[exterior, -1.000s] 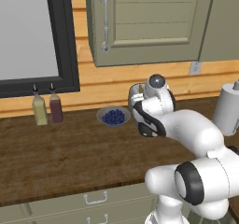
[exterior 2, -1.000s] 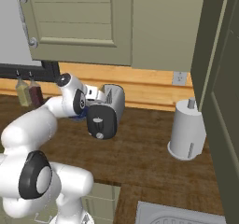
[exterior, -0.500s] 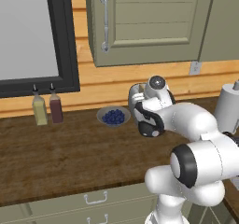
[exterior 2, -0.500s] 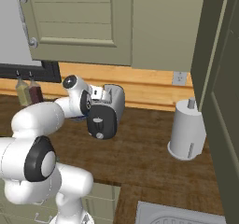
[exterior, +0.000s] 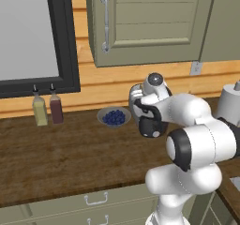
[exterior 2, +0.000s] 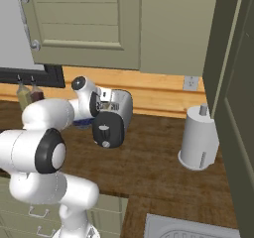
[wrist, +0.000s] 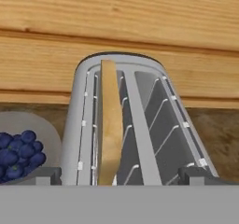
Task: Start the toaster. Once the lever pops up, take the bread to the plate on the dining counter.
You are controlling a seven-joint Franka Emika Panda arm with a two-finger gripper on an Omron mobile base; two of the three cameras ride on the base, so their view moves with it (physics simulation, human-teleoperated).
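Hand over toaster, bread in left slot.

Bowl of blueberries [exterior: 114,117] left of toaster [exterior 2: 115,118], two bottles [exterior: 47,109] far left under dark window frame, paper towel roll [exterior 2: 198,138] right of centre. Brown wood worktop [exterior: 70,158], plank wall, green cabinets above. Hand [wrist: 119,174] spread wide, holding nothing, just above the slots; bread [wrist: 111,127] upright in left slot between its tips.
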